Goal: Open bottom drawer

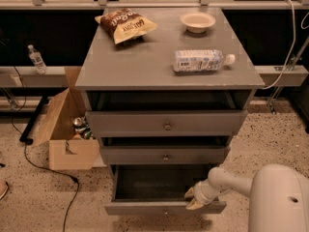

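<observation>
The grey cabinet (164, 71) has three drawers. The bottom drawer (145, 208) stands pulled well out toward the camera, and its deep dark box is open to view. A small round knob (165, 210) sits on its narrow front. The middle drawer (164, 155) and the top drawer (166, 122) stick out only slightly. My gripper (195, 198) is at the right part of the bottom drawer's front top edge, on a white arm (227, 181) that comes in from the lower right.
A chip bag (125, 24), a white bowl (198, 21) and a lying water bottle (200, 60) are on the cabinet top. An open cardboard box (70, 129) with cans stands to the left. A black cable (43, 168) runs over the speckled floor.
</observation>
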